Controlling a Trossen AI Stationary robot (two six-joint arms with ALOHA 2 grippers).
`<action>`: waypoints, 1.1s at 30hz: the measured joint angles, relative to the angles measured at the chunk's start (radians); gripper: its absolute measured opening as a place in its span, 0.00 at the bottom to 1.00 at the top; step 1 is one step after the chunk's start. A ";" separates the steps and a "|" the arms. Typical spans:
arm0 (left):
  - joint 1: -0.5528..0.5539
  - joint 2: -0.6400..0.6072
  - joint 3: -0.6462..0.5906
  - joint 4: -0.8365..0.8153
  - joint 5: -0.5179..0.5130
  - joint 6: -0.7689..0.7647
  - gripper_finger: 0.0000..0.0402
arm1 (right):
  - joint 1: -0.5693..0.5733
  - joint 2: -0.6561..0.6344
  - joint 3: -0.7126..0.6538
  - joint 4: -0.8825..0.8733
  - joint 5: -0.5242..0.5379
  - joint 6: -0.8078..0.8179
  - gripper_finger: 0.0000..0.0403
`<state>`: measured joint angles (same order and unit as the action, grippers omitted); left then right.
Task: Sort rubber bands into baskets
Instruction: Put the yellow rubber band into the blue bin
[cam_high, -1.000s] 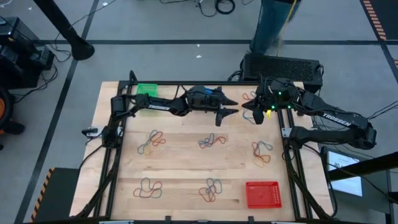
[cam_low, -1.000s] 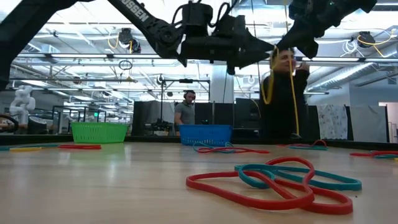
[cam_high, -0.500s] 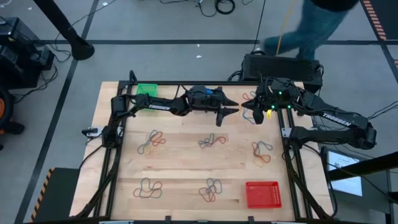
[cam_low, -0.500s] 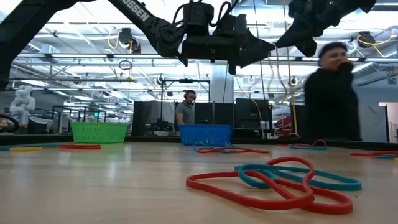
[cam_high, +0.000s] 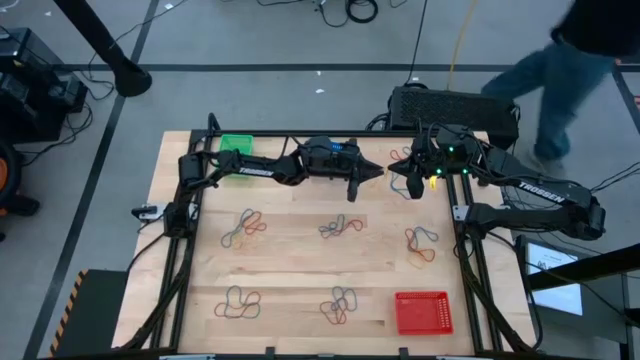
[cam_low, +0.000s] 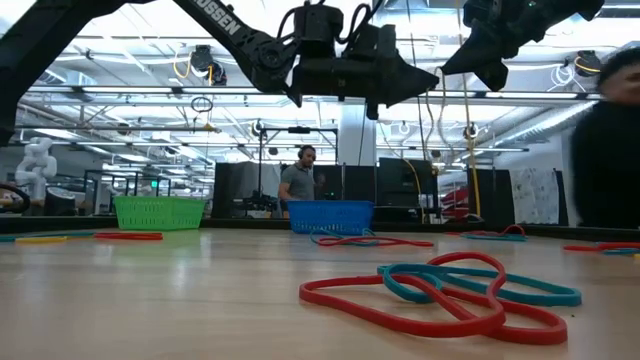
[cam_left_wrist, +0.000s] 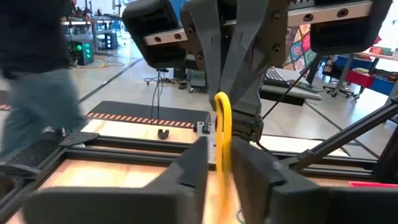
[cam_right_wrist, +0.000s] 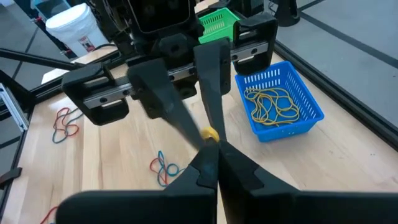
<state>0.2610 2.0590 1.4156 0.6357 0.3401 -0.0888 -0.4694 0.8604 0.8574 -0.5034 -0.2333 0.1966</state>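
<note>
A yellow rubber band (cam_left_wrist: 222, 134) hangs stretched between the two grippers above the far-centre of the table, its long axis running upright in the left wrist view. The right gripper (cam_right_wrist: 210, 144) has its fingers pressed together on the band's end; a small yellow knot shows at the tips. The left gripper (cam_left_wrist: 219, 163) brackets the band with its fingers close on either side; whether they have clamped it cannot be told.

The high view shows both arms reaching inward from their sides, the left gripper (cam_high: 372, 172) and the right gripper (cam_high: 400, 172) nearly tip to tip, arms held level above the wood. The band itself is too thin to make out there.

The right wrist view alone shows the blue basket (cam_right_wrist: 311, 112) holding a tangle of yellow bands, with the green basket (cam_right_wrist: 216, 22) beyond it. The red basket (cam_high: 422, 312) appears in the high view, at the near right of the table (cam_high: 290, 260), well apart from the grippers.

The low view shows red and teal bands (cam_low: 440, 290) lying flat in the foreground, with both grippers well above the surface. A person (cam_high: 580, 60) stands beyond the table's far right corner.
</note>
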 joint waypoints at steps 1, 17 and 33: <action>0.001 0.000 0.000 0.000 0.000 0.002 0.09 | 0.000 0.000 0.000 0.000 0.000 -0.002 0.00; -0.017 -0.164 -0.001 -0.359 -0.016 0.152 0.00 | 0.000 -0.001 0.000 -0.047 0.005 -0.054 0.10; 0.074 -0.361 -0.001 -0.868 -0.383 0.269 0.00 | 0.020 -0.003 0.000 -0.178 0.124 -0.050 0.21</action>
<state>0.3346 1.6980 1.4147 -0.2326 -0.0428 0.1806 -0.4491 0.8577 0.8574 -0.6809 -0.1091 0.1470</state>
